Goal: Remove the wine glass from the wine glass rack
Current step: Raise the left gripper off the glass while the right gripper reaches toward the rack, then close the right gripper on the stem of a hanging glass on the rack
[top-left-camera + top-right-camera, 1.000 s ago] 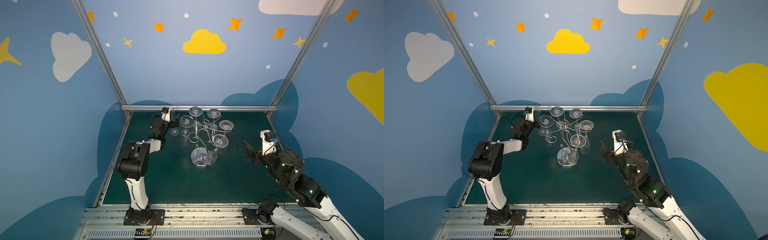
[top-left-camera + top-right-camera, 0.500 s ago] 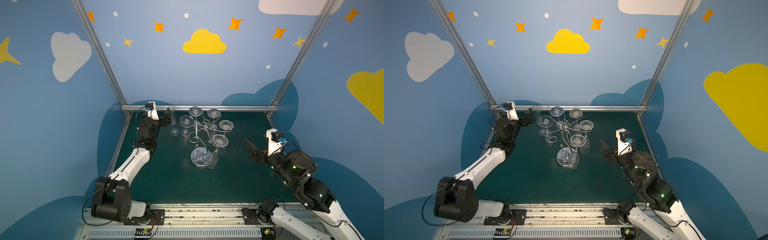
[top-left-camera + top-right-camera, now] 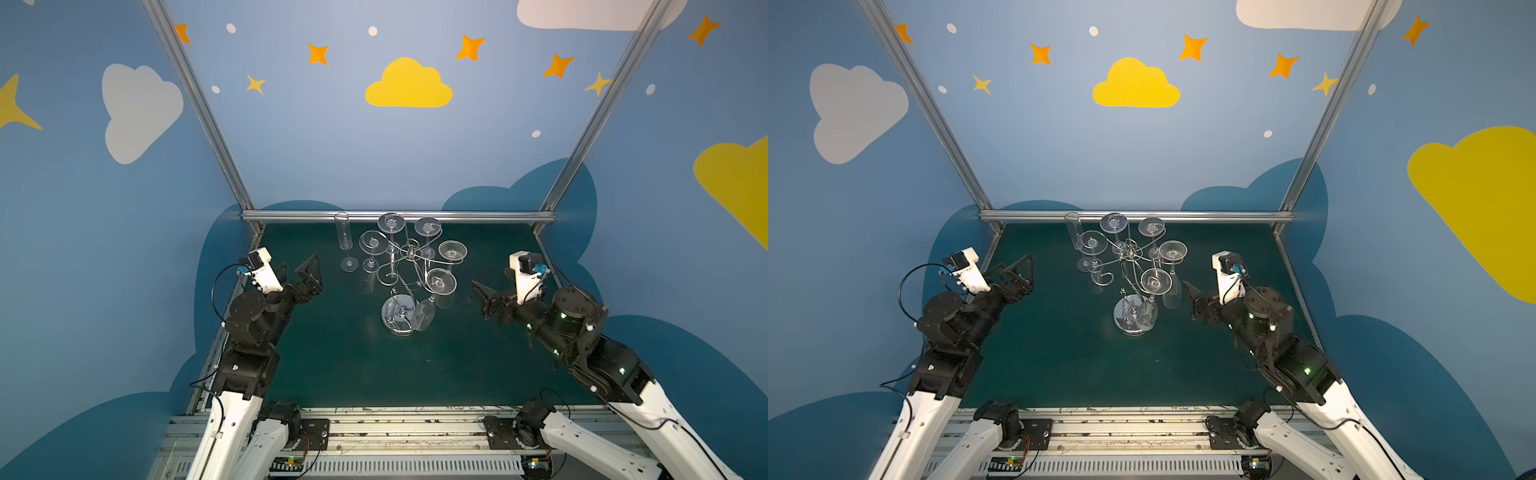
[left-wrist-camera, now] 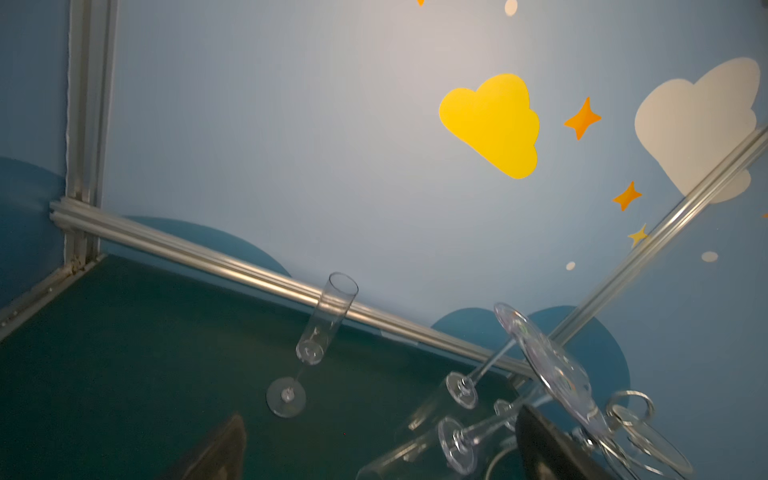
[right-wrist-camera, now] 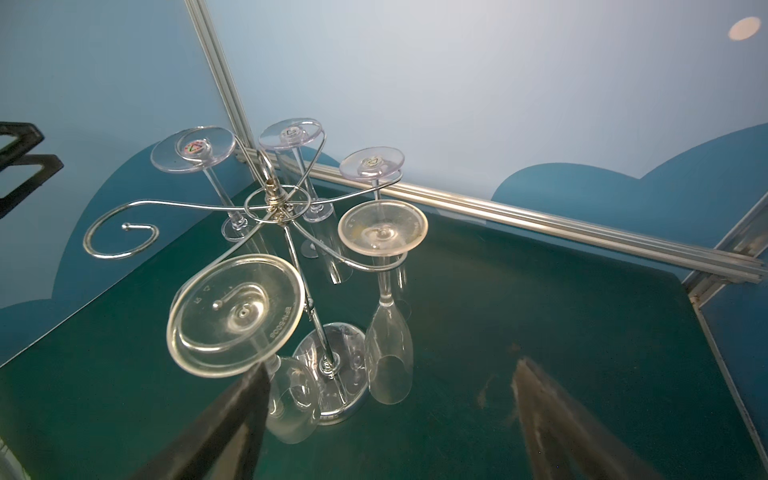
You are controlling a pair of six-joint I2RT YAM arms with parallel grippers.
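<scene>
With one wine glass (image 3: 344, 235) standing upright off the wine glass rack (image 3: 409, 252) near the surface's (image 3: 353, 365) back edge, the left pincer (image 3: 297, 269) and right pincer (image 3: 488, 287) are hovering released and empty, five other glasses (image 3: 441, 281) hanging on, so removal is looking done.

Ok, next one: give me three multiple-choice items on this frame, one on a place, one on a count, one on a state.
1. Where does the upright glass stand?
A. on the mat, left of the rack in both top views
B. on the rack's base
C. in a tool

2. How many glasses hang from the rack?
A. three
B. five
C. six

3. The left tool is:
A. shut on a glass
B. open, empty
C. shut, empty

Answers:
1 A, its foot rests on the mat, clear of the rack.
2 B, five feet sit in hooks and one hook is bare.
3 B, its jaws stand apart with nothing between them.
</scene>
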